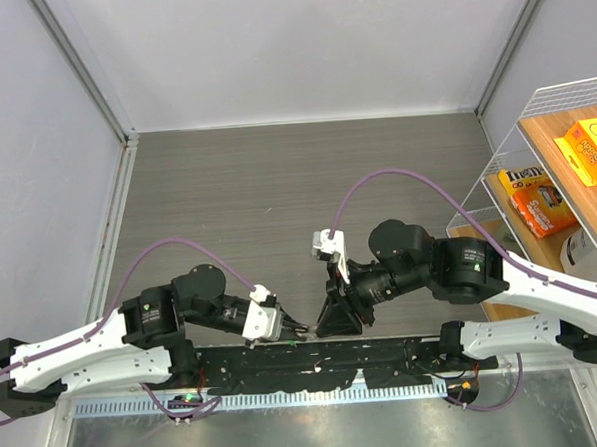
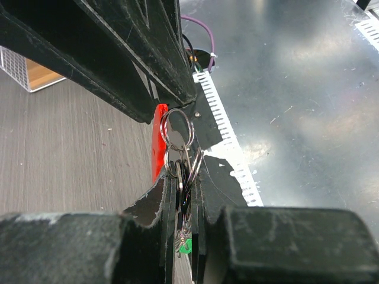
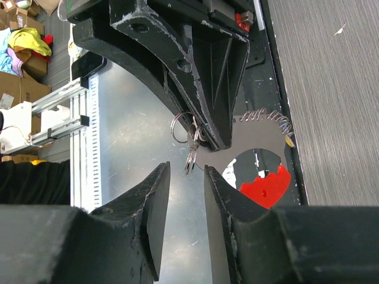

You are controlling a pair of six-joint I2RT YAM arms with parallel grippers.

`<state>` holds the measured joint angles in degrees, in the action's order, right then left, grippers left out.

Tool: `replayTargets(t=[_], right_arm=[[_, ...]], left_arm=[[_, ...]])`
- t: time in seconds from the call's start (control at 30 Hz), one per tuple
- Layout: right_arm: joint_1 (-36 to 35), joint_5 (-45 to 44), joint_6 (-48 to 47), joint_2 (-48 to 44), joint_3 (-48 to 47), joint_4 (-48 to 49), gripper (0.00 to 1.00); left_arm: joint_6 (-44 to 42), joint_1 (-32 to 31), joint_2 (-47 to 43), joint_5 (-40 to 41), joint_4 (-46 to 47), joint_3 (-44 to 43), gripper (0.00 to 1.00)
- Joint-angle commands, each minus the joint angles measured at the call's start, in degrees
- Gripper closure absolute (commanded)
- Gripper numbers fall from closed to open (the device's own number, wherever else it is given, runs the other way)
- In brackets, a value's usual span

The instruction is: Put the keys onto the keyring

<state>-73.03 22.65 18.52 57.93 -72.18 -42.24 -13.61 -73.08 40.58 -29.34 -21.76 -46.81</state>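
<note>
My left gripper (image 1: 302, 330) is shut on a silvery keyring (image 2: 177, 129), with several small metal keys bunched between its jaws. One green key head (image 2: 186, 247) shows low between the fingers. In the right wrist view the ring (image 3: 182, 127) and its hanging keys (image 3: 190, 157) stick out from the left gripper's fingers (image 3: 201, 77). My right gripper (image 1: 335, 317) is open and empty. Its tips (image 3: 186, 177) sit just short of the hanging keys, one on each side, without touching. A toothed silvery piece with a yellow end (image 3: 269, 116) lies on the black base.
A red plastic disc (image 3: 266, 186) sits under the grippers on the black base bar (image 1: 385, 354). A shiny metal sheet (image 2: 308, 89) and a white slotted strip (image 1: 138, 404) lie at the near edge. A wire shelf (image 1: 505, 153) with orange snack boxes stands at the right.
</note>
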Motion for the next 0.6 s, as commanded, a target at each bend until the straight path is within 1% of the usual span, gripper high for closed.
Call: replayTargets(t=[0.0, 0.57], right_arm=[[-0.27, 1.16, 0.99, 0.08, -2.53, 1.46, 0.65], [-0.27, 1.96, 0.28, 2.01, -3.14, 1.37, 0.69]], left_arm=[[-0.46, -0.31, -0.68, 0.69, 2.33, -2.41, 1.0], [-0.46, -0.4, -0.5, 1.57, 3.21, -2.06, 1.0]])
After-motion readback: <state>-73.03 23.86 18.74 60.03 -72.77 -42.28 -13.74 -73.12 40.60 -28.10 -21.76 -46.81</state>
